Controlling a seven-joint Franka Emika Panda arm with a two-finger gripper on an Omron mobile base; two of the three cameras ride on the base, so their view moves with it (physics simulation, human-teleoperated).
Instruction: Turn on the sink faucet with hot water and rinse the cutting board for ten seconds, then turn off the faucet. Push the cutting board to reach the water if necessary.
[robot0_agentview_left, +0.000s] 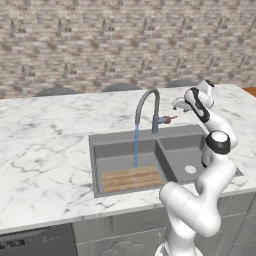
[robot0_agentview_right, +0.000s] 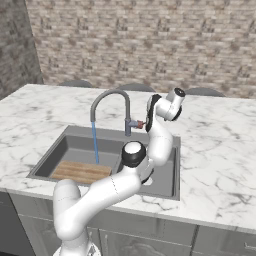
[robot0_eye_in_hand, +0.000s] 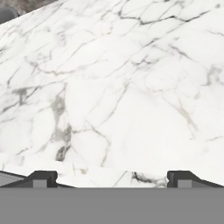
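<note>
The sink faucet arches over the left basin of the dark grey sink. A thin blue stream of water runs from its spout. It lands at about the far edge of the cutting board, which lies flat at the front of that basin. My gripper hovers open and holds nothing, just up and right of the red-tipped lever. It faces the marble counter behind the sink.
The right basin has a round pale drain. Dark chair backs stand beyond the far edge of the marble island. A dishwasher panel sits under the counter at lower left. My own arm crosses over the right basin.
</note>
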